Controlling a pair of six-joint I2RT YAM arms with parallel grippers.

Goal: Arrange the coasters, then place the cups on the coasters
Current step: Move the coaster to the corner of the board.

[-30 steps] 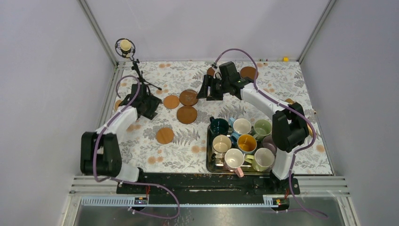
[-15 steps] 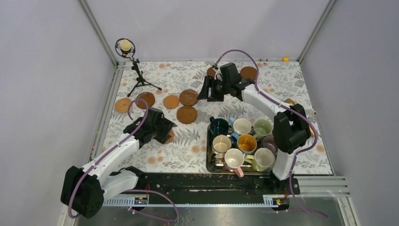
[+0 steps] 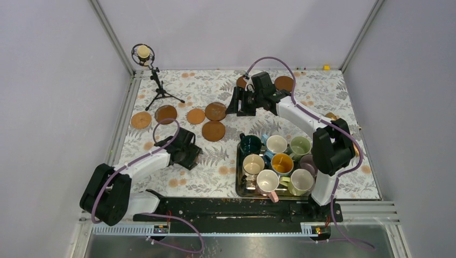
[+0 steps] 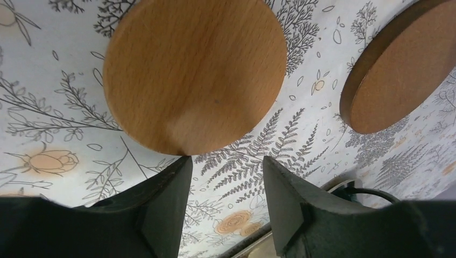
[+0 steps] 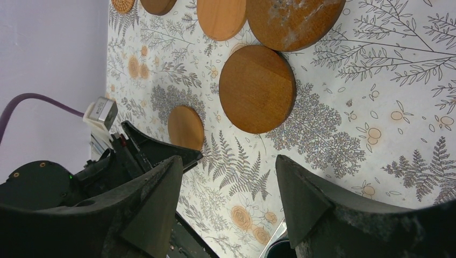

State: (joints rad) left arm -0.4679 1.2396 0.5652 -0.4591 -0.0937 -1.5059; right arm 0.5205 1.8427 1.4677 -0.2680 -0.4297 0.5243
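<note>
The floral surface [image 3: 215, 172] holds the cups [image 3: 277, 144], bunched well right of the left arm [image 3: 141, 163]. Its jaws stand parted and empty; the pale round coaster [image 4: 193, 75] lies flat just ahead of their tips, no long axis. The right arm [image 3: 293, 110], jaws likewise released, is farther off.

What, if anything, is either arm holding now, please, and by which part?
Nothing is held: the left gripper stands open just short of a light coaster, and the right gripper is open too.
</note>
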